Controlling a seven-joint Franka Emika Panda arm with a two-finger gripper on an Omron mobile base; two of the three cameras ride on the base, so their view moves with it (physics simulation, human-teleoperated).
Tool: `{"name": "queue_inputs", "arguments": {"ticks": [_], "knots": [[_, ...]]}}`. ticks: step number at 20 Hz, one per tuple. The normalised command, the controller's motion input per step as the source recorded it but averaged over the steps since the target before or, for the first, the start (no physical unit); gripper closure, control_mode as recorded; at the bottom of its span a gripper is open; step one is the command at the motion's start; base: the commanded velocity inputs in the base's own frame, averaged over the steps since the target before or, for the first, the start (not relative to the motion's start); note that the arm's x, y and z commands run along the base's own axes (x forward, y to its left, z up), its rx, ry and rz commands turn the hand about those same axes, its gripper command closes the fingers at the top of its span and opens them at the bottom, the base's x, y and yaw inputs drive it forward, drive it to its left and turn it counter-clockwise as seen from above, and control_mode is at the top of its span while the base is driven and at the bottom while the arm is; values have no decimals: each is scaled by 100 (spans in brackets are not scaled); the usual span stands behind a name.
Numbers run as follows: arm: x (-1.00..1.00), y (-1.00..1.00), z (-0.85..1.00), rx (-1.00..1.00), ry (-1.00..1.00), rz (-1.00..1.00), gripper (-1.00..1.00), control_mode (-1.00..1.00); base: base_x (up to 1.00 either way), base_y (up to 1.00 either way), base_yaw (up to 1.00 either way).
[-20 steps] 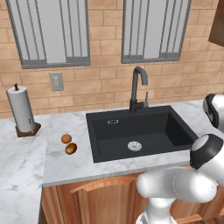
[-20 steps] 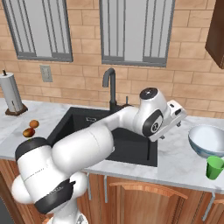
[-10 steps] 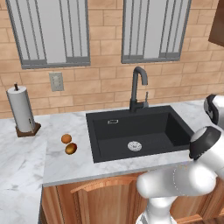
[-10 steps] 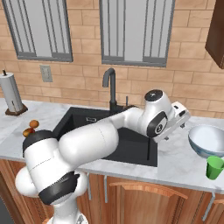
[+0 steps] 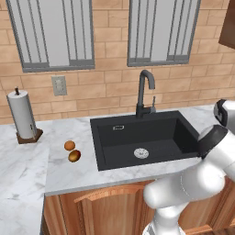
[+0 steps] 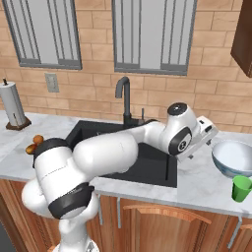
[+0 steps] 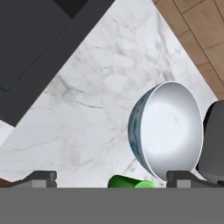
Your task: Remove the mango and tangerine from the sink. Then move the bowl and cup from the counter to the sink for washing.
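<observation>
— On the counter (image 6: 197, 182) right of the sink (image 6: 152, 165), what did the gripper (image 6: 201, 146) stand over?

— Bare marble, between the sink's right edge and the bowl (image 6: 232, 157). Its jaws stood wide apart with nothing between them. From the hand camera the bowl (image 7: 168, 131) lay toward the right fingertip (image 7: 186, 178), just ahead of it, not between the two; whether they touched could not be told.

— And the cup?

— A small green cup (image 6: 241, 188) stood on the counter just nearer than the bowl, at the near right. From the hand camera its rim (image 7: 130, 181) showed between the fingertips, low in the frame.

— Any writing or brand on anything?

— None could be read. The bowl was glossy white inside with a bluish outer wall; the cup was plain green.

— Where was the fruit?

— Out of the basin, on the counter left of the sink (image 5: 142, 137): the tangerine (image 5: 69, 145) farther back, the mango (image 5: 74, 156) just nearer, close beside it. A paper towel roll (image 5: 22, 114) stood farther left by the brick wall. The black tap (image 5: 144, 92) rose behind the basin.
</observation>
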Motion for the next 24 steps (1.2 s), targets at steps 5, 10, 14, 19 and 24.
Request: {"name": "queue_inputs", "arguments": {"ticks": [5,10,14,19,24], "knots": [[5,-15,-10,0,0,0,-100,-100,0,0,0],[5,-9,-12,0,0,0,-100,-100,0,0,0],[10,-5,-11,0,0,0,-100,-100,0,0,0],[10,-5,-11,0,0,0,-100,-100,0,0,0],[10,-12,-8,0,1,0,-100,-100,0,0,0]]}}
